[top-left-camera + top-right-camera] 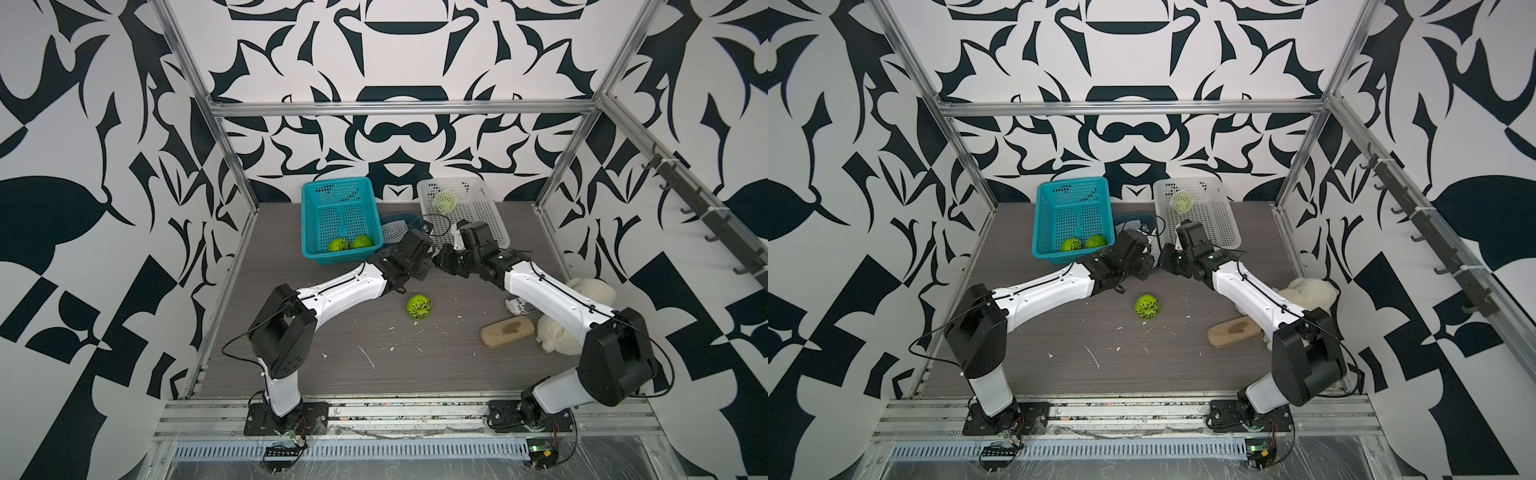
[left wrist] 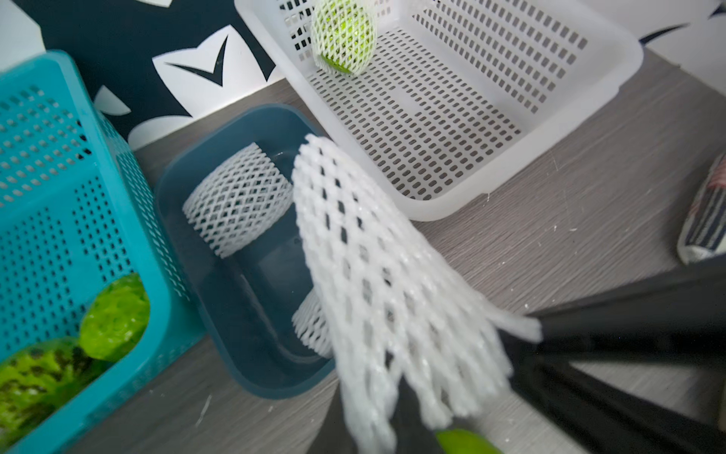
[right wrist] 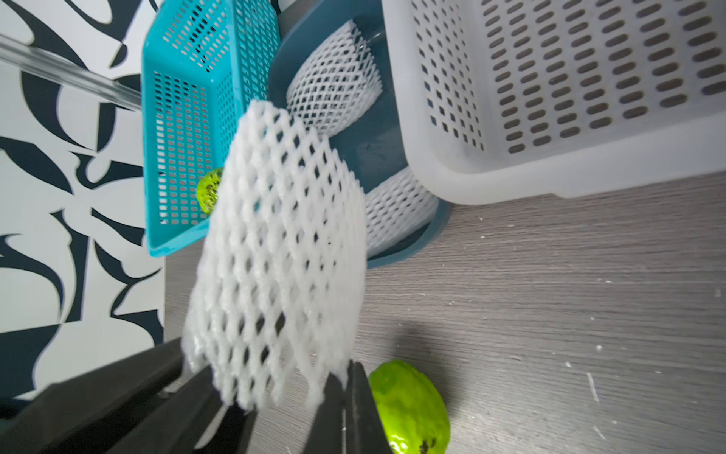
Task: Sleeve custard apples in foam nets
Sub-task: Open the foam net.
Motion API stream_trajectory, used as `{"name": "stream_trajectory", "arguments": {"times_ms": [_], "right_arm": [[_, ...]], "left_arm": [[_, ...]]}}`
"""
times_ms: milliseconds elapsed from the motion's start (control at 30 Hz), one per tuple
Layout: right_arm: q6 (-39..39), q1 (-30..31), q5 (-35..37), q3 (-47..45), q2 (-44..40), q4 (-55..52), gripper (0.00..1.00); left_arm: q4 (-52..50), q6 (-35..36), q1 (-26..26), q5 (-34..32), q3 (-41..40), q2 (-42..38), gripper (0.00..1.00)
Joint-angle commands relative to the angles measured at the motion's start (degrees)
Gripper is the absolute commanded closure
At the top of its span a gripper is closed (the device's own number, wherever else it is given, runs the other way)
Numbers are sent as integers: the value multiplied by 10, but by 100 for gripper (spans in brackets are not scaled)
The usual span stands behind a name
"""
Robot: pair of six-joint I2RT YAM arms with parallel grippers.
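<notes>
1. Left claw (image 1: 428, 252): closed on the foam net (image 2: 385, 275). In the left wrist view the net's lower strands spread wide at this claw. The rest of the mesh narrows away from it.
2. Right claw (image 1: 441, 258): positioned tip to tip with the left claw at mid-counter, in front of the baskets. It meets the lower edge of the same foam net. These views do not show whether its jaws grip the net.
3. Loose custard apple (image 1: 419, 306): bare, resting on the counter (image 1: 374, 365). It lies near the 2 claws on the side toward the arm bases and is not touching either.
4. Teal basket (image 1: 337, 181): at the far edge, left of centre. It holds 2 bare custard apples (image 1: 338, 244) (image 1: 362, 241), side by side against its near wall.
5. White basket (image 1: 457, 180): at the far edge, right of centre. It holds 1 sleeved custard apple (image 1: 444, 200) at its far end, with white mesh wrapped around the green fruit.
6. Dark blue tub (image 2: 176, 204): between the 2 baskets. It holds 2 spare foam nets (image 2: 239, 200) (image 2: 312, 326), both empty.
7. Cream plush toy (image 1: 590, 291): beside the right arm, well apart from the claws.
</notes>
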Motion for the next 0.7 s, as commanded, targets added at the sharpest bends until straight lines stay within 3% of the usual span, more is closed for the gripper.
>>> {"name": "stream_trajectory", "arguments": {"times_ms": [0,100,367,433,533,667], "right_arm": [[-16,0,-23,-4,-21,37,55],[-25,4,-13,-9,-27,42,43],[-42,4,49,-29,-14,60,45],[-43,3,64,-29,-8,64,55],[-44,4,88,-27,-6,59,81],[-55,3,131,-24,-9,30,85]], "left_arm": [[-15,-22,1,14,21,5,90],[-39,-30,2,23,39,10,92],[-61,-50,10,95,35,-9,94],[-71,-53,16,104,31,-13,95],[-90,-62,30,110,24,-18,96],[-98,-76,54,112,6,-30,96]]}}
